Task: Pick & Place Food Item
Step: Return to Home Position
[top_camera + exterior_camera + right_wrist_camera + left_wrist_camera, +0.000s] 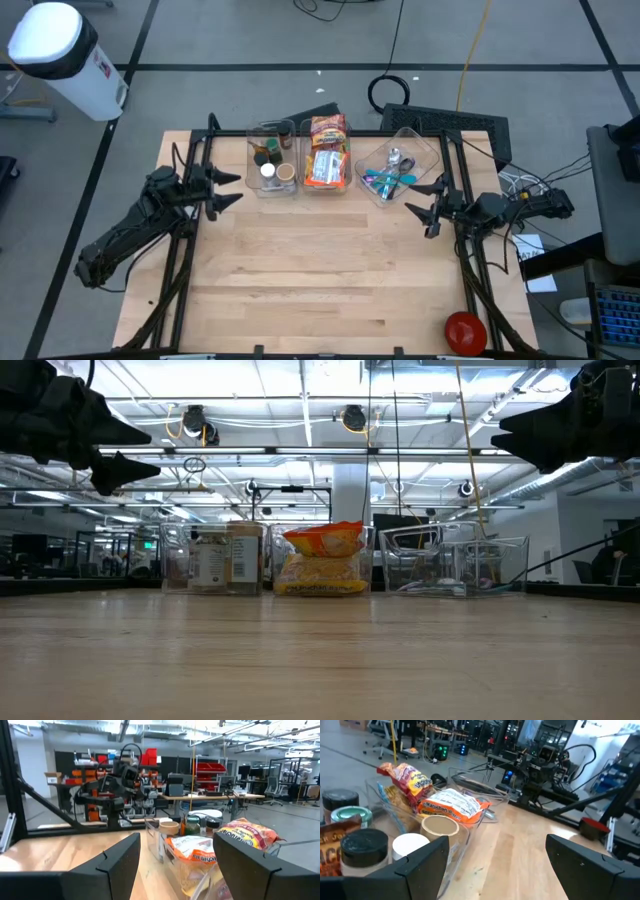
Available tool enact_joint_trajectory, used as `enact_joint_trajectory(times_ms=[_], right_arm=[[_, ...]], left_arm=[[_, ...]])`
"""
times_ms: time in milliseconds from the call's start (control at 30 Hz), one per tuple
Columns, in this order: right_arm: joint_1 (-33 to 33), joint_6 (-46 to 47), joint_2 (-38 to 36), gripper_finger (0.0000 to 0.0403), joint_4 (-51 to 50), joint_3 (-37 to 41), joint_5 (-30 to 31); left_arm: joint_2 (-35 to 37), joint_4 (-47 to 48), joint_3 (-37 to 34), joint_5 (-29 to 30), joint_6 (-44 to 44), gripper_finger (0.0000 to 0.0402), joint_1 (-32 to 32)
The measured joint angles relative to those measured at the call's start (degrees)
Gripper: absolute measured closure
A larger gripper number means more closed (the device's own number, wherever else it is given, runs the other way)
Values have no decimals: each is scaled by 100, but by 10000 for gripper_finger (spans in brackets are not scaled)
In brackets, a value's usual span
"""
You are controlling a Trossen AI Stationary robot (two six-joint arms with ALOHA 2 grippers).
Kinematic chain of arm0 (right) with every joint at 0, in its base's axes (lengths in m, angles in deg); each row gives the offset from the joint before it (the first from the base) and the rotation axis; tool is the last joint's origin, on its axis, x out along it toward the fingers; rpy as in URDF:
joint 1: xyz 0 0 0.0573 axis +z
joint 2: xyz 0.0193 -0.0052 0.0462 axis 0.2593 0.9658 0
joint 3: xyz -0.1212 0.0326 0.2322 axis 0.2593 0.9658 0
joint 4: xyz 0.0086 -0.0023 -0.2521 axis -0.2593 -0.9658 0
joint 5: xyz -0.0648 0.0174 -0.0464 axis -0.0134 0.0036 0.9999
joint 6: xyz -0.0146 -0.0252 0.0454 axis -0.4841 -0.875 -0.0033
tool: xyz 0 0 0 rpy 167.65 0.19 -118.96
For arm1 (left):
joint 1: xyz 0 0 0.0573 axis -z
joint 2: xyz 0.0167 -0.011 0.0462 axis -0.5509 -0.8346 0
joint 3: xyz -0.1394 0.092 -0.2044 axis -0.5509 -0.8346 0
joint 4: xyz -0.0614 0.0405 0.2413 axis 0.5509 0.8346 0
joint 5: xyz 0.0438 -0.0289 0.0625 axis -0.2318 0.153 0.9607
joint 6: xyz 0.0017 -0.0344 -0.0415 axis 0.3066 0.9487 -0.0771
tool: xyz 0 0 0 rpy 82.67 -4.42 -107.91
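Overhead, the left gripper point(240, 189) hangs over the left side of the wooden table point(300, 280), just beside the left transparent bin point(249, 165). Its two fingers are spread apart and hold nothing. The right gripper point(413, 198) is on the opposite side, near the right transparent bin point(420, 150), likewise spread and empty. The three bins stand in a row along the table's far edge. The orange noodle pack point(326, 170) lies in the middle transparent bin point(351, 150), with a yellow-red packet point(327, 128) behind it. The left bin holds small jars point(268, 165), and the right one holds spoons point(392, 178). A red round thing point(465, 330) sits at the table's near right corner.

From table height, both grippers show in the upper corners, well above the wood. The noodle pack shows through the middle bin's clear wall, between the jars and the spoons.

The left wrist view has its own two fingers wide apart, with bare wood between them. The lidded jars are close by, the noodle pack lies beyond them, and the right arm is farther off across the table.

In the right wrist view the fingers are also parted. The noodle pack rests inside its bin just ahead, with the jars behind it and the left arm beyond.
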Motion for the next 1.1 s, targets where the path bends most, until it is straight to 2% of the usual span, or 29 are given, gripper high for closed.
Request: enact_joint_trajectory(times_ms=[200,1100], right_arm=[[0,-42,0,161,-57,9,-2],[0,-25,2,161,-79,24,-6]], left_arm=[[0,-33,0,7,373,66,0],[0,-45,0,12,346,66,0]])
